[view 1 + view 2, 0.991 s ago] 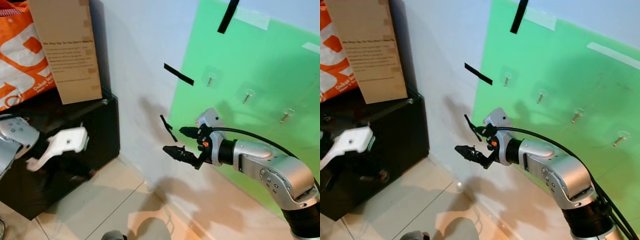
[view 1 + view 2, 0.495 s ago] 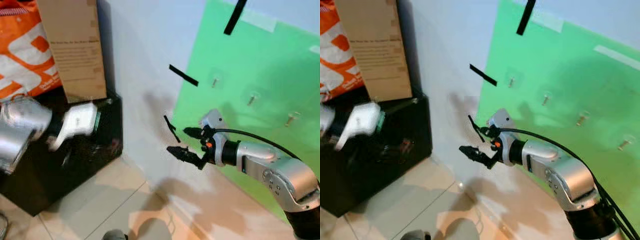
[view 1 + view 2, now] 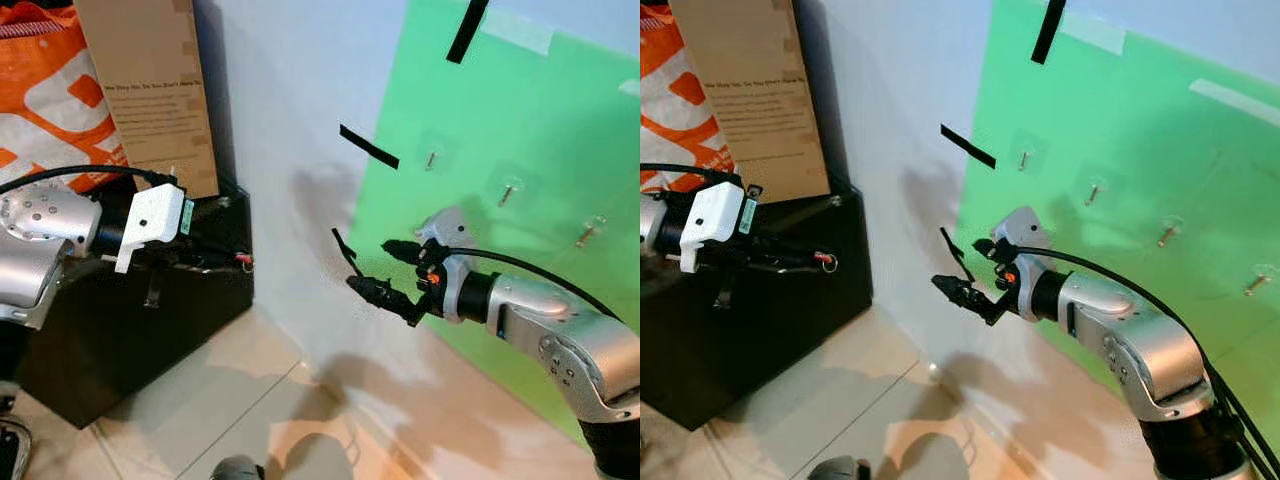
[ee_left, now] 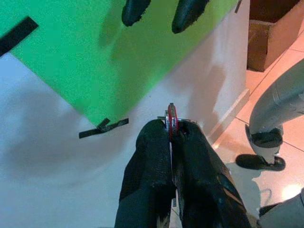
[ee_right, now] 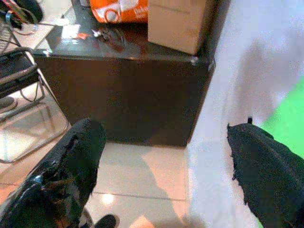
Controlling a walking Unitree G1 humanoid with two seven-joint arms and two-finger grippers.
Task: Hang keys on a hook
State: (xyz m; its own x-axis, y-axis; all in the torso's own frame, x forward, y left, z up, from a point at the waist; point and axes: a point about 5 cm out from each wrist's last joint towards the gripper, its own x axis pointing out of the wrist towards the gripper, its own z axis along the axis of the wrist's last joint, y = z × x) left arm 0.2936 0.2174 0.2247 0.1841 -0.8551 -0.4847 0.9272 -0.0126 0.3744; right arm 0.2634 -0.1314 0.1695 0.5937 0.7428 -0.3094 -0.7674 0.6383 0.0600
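Observation:
A small bunch of keys on a red ring (image 3: 240, 262) is pinched at the tips of my left gripper (image 3: 232, 262), which is held out level in front of the black cabinet, pointing toward the wall. The left wrist view shows the black fingers (image 4: 152, 156) shut on the red ring (image 4: 171, 122). Several small metal hooks (image 3: 430, 158) (image 3: 508, 190) (image 3: 585, 235) stick out of the green board (image 3: 520, 110) on the wall. My right gripper (image 3: 370, 266) is open and holds nothing, close to the board's lower left edge and below the hooks.
A black cabinet (image 3: 120, 330) stands at the left against the white wall, carrying a cardboard box (image 3: 150, 90) and an orange bag (image 3: 45, 100). Black tape strips (image 3: 368, 147) mark the wall. Tiled floor (image 3: 230, 400) lies below. A metal chair frame (image 5: 23, 109) stands beside the cabinet.
My left arm has swung up from low beside the cabinet and now reaches toward the wall with the keys. The right gripper stays open in about the same place.

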